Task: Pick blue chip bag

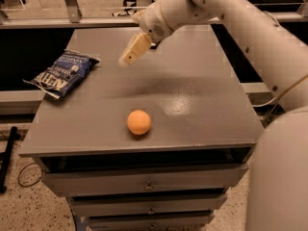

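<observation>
The blue chip bag (pixel 62 74) lies flat at the far left of the grey cabinet top (pixel 192 85), crinkly dark blue with white lettering, its left end hanging slightly over the edge. My gripper (pixel 130 57) hangs above the back part of the top, to the right of the bag and apart from it, with its tan fingers pointing down-left. It holds nothing. The white arm reaches in from the upper right.
An orange ball (pixel 139 122) sits near the front edge of the top. Drawers (pixel 147 184) run below the front edge. A metal frame and floor lie behind the cabinet. The robot's white body (pixel 281 177) fills the lower right.
</observation>
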{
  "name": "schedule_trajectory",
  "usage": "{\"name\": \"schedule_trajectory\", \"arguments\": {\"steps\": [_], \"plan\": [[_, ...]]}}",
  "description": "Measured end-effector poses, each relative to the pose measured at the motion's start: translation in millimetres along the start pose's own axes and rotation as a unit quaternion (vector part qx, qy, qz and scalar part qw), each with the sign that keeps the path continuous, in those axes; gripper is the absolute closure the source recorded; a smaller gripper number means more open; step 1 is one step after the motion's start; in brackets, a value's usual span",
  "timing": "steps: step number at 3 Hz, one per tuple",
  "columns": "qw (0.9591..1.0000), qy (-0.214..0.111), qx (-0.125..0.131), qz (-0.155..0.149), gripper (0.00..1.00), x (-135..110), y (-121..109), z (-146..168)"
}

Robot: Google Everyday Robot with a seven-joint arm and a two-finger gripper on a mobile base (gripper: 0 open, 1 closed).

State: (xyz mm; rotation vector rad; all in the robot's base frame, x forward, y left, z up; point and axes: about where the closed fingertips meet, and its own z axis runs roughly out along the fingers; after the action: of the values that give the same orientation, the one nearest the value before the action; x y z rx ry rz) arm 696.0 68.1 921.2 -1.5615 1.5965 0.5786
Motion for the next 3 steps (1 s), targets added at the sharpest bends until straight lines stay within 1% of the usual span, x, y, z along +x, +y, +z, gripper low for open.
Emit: {"name": "schedule_trajectory", "arguments": {"steps": [1,2,3], "plan": [[0.9991,-0.032,0.004,0.026,0.00,-24.3,-15.5,42.5],[0.9975,-0.037,0.008,0.059,0.00,-38.0,-20.4,84.1],[0.9972,-0.020,0.006,0.071,0.00,-49.2,-15.6,120.7]]}}
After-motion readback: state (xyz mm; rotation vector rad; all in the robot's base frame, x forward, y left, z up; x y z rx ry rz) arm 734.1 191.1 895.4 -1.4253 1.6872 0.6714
